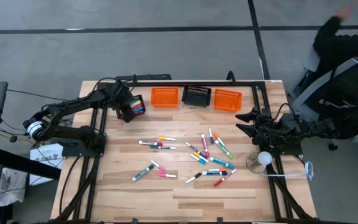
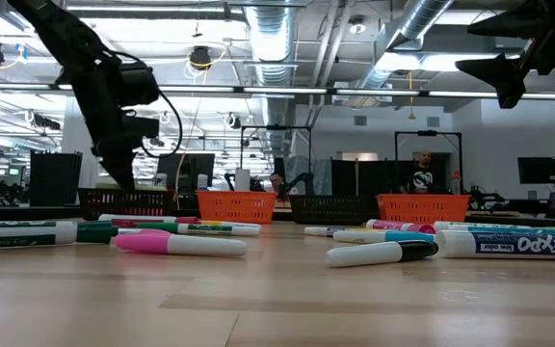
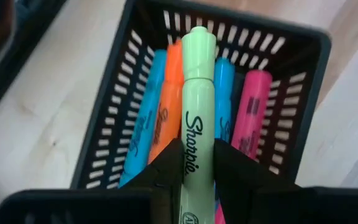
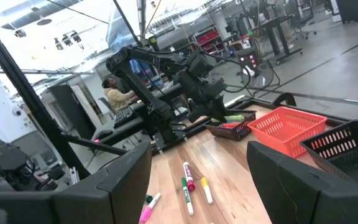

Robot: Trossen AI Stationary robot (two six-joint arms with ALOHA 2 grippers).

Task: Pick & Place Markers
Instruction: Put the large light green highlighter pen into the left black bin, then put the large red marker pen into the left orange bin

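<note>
Left tool over the black basket, green marker pinched — release step.

Counter (image 1: 185, 193) first: most markers (image 1: 207, 155) lie scattered well in front of and to the side of my working tool, none of them near it. The black basket (image 3: 291, 118) sits directly under the left tool (image 3: 197, 165); from the wrist view it already carries blue, orange and pink markers lying lengthwise. The tool is closed on the green marker (image 3: 197, 93), which runs parallel to those and points at the far wall. My read: keep it aligned with the others, lower until it nearly rests on them, then open, so it does not bounce over the rim. Right tool (image 1: 248, 122) waits off at the far side, jaws spread wide, holding nothing.
</note>
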